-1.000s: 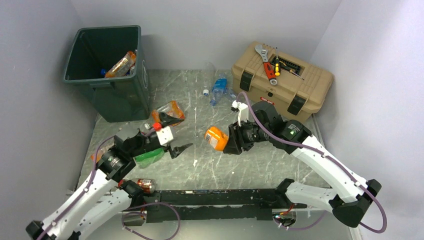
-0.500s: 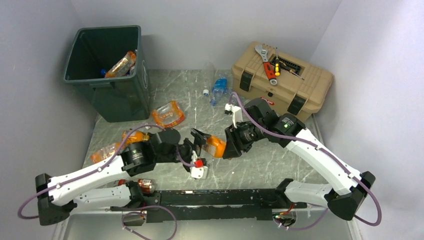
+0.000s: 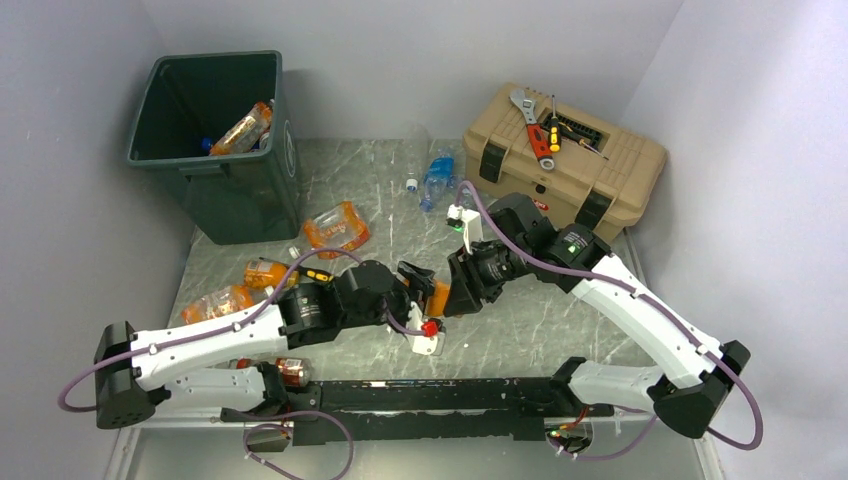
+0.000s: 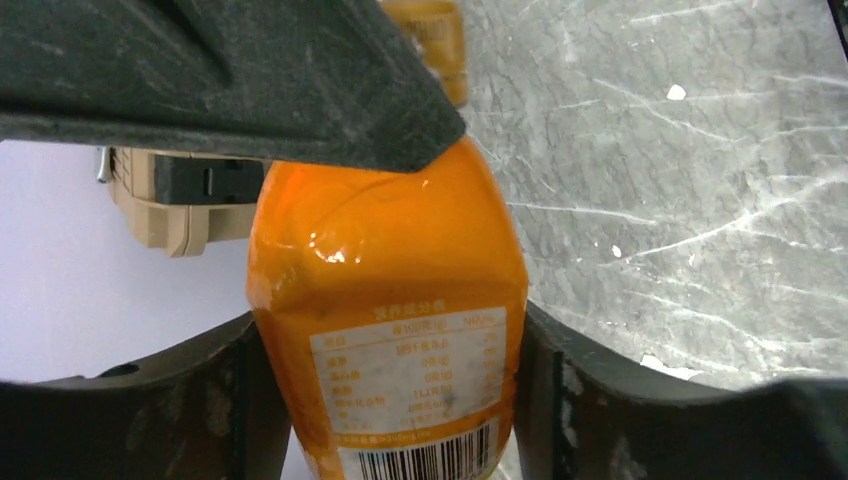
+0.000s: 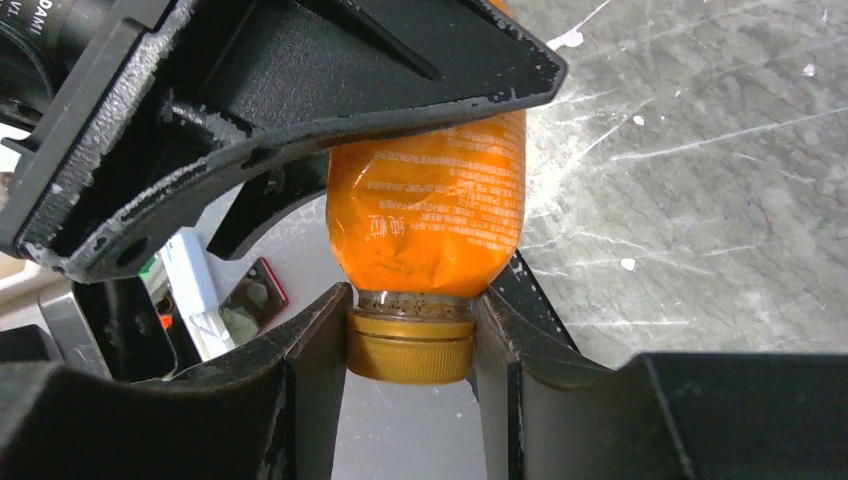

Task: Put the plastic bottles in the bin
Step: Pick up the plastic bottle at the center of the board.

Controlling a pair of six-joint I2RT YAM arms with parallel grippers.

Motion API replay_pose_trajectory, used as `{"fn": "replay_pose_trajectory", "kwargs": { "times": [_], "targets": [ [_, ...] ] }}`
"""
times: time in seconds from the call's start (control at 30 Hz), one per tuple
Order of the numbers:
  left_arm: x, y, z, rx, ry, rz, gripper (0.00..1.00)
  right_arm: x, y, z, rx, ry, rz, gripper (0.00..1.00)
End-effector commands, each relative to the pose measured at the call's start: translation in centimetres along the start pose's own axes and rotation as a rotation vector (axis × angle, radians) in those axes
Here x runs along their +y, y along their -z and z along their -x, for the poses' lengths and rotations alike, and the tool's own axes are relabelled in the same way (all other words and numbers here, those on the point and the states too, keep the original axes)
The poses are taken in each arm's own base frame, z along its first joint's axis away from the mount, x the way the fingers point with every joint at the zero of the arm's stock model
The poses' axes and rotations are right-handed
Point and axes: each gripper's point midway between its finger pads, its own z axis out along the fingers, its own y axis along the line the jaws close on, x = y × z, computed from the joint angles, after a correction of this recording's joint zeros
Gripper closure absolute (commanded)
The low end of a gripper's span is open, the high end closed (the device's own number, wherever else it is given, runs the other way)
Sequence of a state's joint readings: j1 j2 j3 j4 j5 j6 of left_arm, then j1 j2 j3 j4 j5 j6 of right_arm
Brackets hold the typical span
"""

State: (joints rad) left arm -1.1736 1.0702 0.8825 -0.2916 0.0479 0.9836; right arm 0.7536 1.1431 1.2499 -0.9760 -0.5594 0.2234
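Orange bottle at the centre of the table, caught between both arms in what appears to be a hand-over. The right gripper is clenched on the neck just above the gold cap. The left gripper grasps the labelled body, its two fingers touching opposite sides, though how firmly they press cannot be told. The bin stands well apart at 10 o'clock from the held bottle. Done so far: at least one orange-labelled bottle lies inside the bin against its right wall, with a blue object beside it that is too small to identify. Left to do: a flattened orange bottle at 11 o'clock, just right of the bin; two more orange bottles at 9 o'clock, near the left arm; a red-labelled bottle at 7 o'clock by the arm bases; and clear blue-labelled bottles at 12 o'clock, beside the toolbox. The toolbox, at 1 o'clock, carries a wrench and screwdrivers and takes no part. By this count the task is under halfway, and the held bottle must travel across the table to the bin.
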Motion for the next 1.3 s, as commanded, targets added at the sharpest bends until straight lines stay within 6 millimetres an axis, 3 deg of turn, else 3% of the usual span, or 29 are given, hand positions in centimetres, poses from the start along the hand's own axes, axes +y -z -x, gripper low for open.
{"fn": "replay_pose_trajectory", "kwargs": {
  "times": [0.0, 0.1, 0.13, 0.3, 0.5, 0.7, 0.87, 1.0, 1.1, 1.27],
  "targets": [
    [2.7, 0.1, 1.9, -0.033, 0.019, 0.092, 0.38, 1.3, 1.2, 0.9, -0.063, 0.058, 0.029, 1.0],
    [2.7, 0.0, 2.2, -0.037, 0.024, 0.088, 0.54, 1.2, 1.2, 0.9, -0.065, 0.055, 0.026, 1.0],
    [2.6, 0.0, 2.3, -0.039, 0.025, 0.086, 0.57, 1.3, 1.2, 0.9, -0.064, 0.057, 0.03, 0.95],
    [3.1, 0.5, 2.9, -0.071, 0.046, 0.122, 0.64, 1.3, 1.8, 1.6, -0.109, 0.062, 0.008, 0.3],
    [4.7, 2.7, 2.9, -0.088, 0.138, 0.24, 0.66, 0.4, 4.4, 4.6, -0.351, 0.037, -0.121, 0.02],
    [4.5, 4.1, 2.4, -0.082, 0.323, 0.281, 0.74, 1.3, 9.2, 7.9, -0.858, 0.015, -0.07, 0.0],
    [4.0, 4.3, 3.9, -0.155, 0.574, 0.256, 0.79, 3.0, 11.8, 7.8, -1.125, 0.1, 0.071, 0.0],
    [3.6, 4.0, 5.8, -0.25, 0.794, 0.217, 0.85, 4.0, 11.6, 8.1, -1.166, 0.138, 0.157, 0.0],
    [4.0, 4.5, 6.4, -0.33, 0.935, 0.26, 0.91, 3.6, 11.0, 8.2, -1.162, 0.138, 0.151, 0.01],
    [7.5, 8.3, 5.9, -0.429, 1.083, 0.453, 0.96, 1.1, 9.4, 7.3, -1.141, 0.102, 0.072, 0.01]
  ]
}}
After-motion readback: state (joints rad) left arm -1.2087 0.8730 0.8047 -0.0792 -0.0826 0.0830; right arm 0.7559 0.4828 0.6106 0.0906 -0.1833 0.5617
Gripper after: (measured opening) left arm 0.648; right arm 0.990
